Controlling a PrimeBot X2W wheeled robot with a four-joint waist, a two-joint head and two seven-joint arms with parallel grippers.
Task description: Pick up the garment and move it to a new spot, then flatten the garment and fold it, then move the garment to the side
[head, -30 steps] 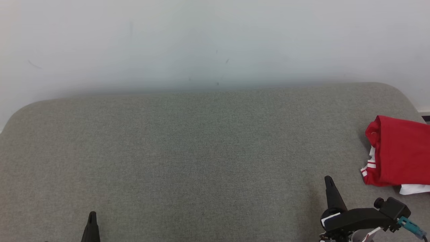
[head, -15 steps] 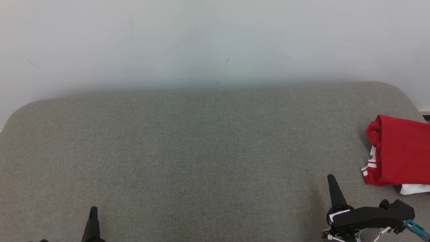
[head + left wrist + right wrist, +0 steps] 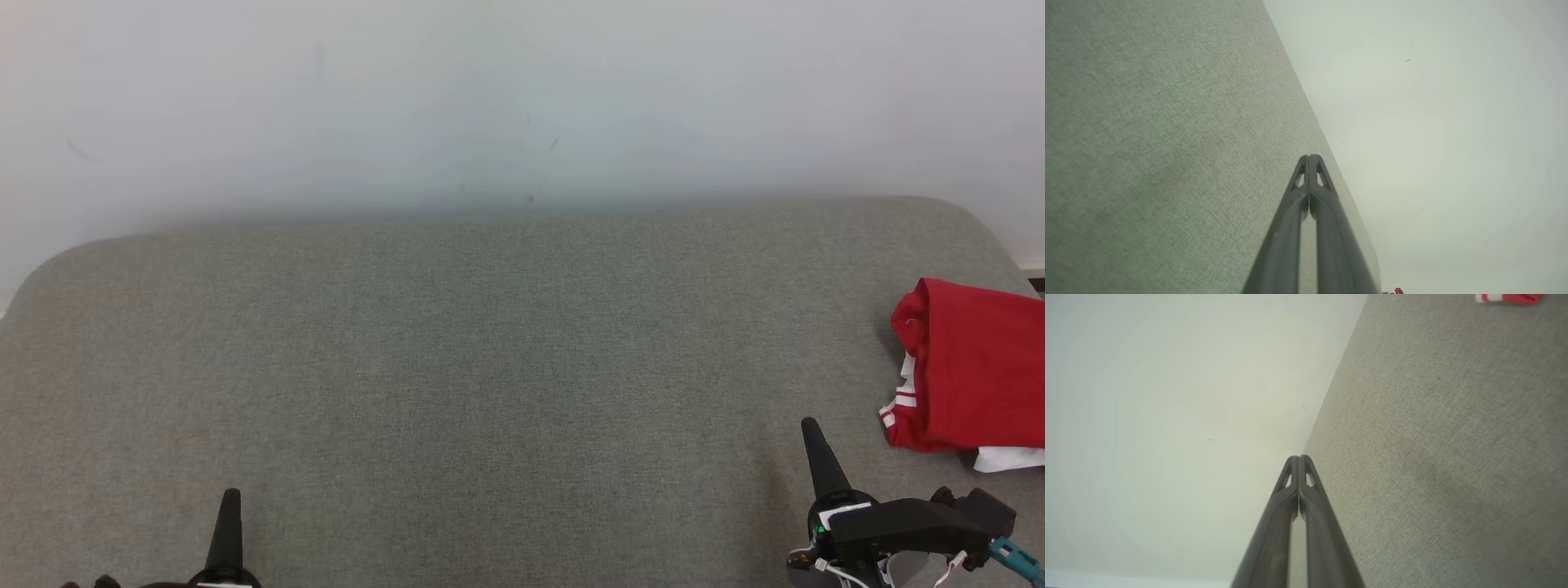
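The garment (image 3: 971, 367) is red with white stripes and a white layer underneath, folded into a compact bundle at the right edge of the grey fabric surface (image 3: 490, 367). A sliver of the garment (image 3: 1508, 298) also shows at the top of the right wrist view. My right gripper (image 3: 810, 426) hovers at the lower right, to the left of and nearer than the garment, shut and empty; its two fingers meet at the tip (image 3: 1299, 457). At the lower left my left gripper (image 3: 232, 495) is shut with nothing in it, fingers pressed together (image 3: 1309, 156).
A plain pale wall (image 3: 522, 98) rises behind the grey surface, whose back corners are rounded. A narrow strip of floor and a dark object (image 3: 1035, 286) show past the right edge, close to the garment.
Both grippers have shifted slightly: the left fingertip has risen a little in the head view, and the right gripper has drifted a bit right and up. The garment lies as before.
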